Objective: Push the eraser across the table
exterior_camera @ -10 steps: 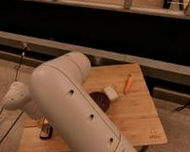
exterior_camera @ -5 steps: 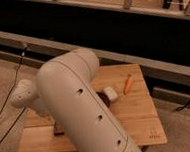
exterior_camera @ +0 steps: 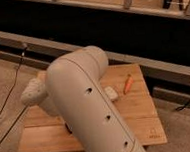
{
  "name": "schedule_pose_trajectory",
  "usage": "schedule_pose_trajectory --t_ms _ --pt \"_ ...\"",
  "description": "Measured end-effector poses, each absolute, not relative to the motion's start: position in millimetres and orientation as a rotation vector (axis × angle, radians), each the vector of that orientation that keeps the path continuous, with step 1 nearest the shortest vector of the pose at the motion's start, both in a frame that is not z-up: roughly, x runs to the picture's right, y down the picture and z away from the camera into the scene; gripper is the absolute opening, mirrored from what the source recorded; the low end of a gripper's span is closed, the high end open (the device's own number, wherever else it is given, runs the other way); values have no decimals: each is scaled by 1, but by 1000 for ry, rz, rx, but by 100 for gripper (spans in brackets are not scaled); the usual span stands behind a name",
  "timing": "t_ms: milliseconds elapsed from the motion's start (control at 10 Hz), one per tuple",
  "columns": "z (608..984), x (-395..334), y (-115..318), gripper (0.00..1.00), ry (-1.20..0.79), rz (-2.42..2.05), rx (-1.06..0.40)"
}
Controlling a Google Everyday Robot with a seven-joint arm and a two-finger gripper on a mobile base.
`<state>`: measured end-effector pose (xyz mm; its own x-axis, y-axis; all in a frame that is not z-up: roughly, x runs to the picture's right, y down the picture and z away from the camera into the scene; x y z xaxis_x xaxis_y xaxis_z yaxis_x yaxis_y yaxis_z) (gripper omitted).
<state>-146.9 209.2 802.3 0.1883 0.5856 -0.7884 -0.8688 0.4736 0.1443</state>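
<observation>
Gripper (exterior_camera: 68, 127) likely the dark sliver peeking out at the lower left edge of the arm, above the table's front left part; too little showing to be sure. Rest of the gripper out of sight behind the big white arm (exterior_camera: 91, 108), which slants across the middle of the light-wood table (exterior_camera: 143, 124) and blocks most of it; open or closed not to be told. Rounded white joint (exterior_camera: 33, 91) bulging over the table's left edge. Right of the arm, touching its outline, a small white rounded block (exterior_camera: 110, 92); just beyond that, apart from it, a thin orange stick-like thing (exterior_camera: 129, 83) lying tilted near the back right corner. Black cable (exterior_camera: 12, 93) trailing down over the floor on the left, another cable (exterior_camera: 189, 100) off the right side.
</observation>
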Motion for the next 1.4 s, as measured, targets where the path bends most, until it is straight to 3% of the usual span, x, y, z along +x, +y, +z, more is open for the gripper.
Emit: schedule_pose_trajectory --t_ms 800,1400 --pt "793 -71 218 65 1096 1117 -333" --pt "789 -110 190 65 1002 1121 -351"
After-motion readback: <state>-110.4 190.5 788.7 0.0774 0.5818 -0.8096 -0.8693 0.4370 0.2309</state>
